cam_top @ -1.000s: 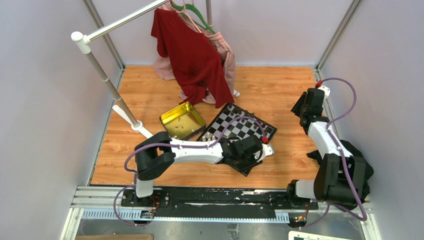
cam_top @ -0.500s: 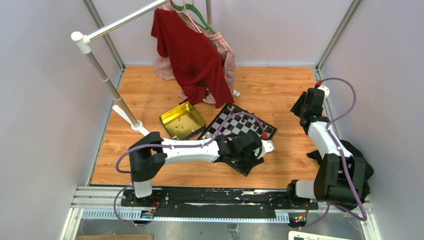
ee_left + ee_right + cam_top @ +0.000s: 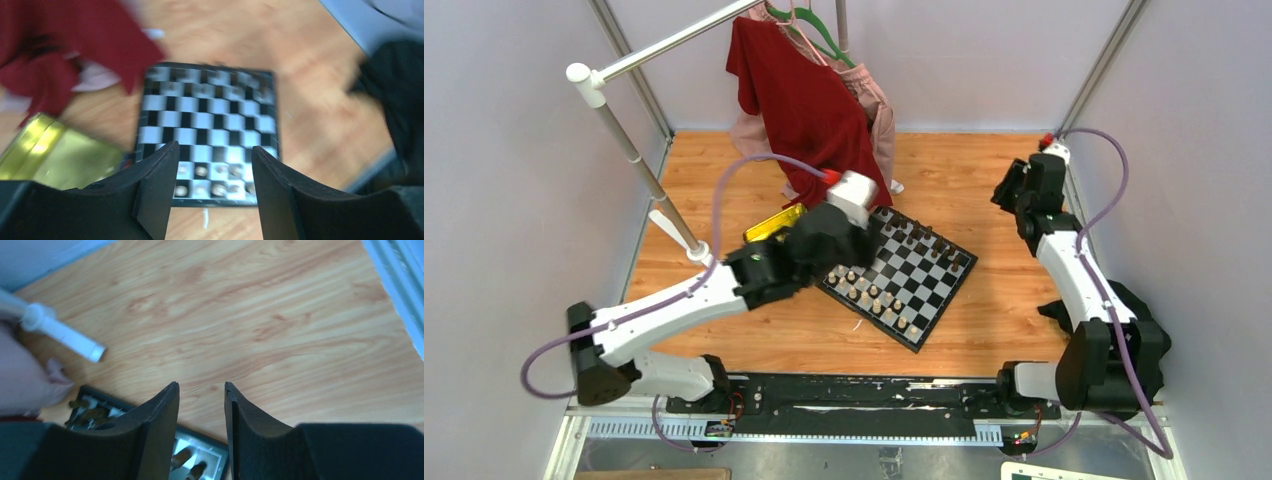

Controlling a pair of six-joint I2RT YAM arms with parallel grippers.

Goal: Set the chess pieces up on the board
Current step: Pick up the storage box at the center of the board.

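Hovering spread, empty, at ten o'clock of the board, the left pincer is judged between placements; more chess pieces must be fetched. The right pincer is likewise spread.

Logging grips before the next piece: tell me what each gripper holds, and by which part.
Nothing is held. The left gripper and the right gripper both stand open, jaws empty.

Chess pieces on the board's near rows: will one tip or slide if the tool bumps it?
Likely to tip: the chess pieces look slim and upright on their squares. Probably light, being tiny. Neighbours stand close on the board, so one fall may topple others.
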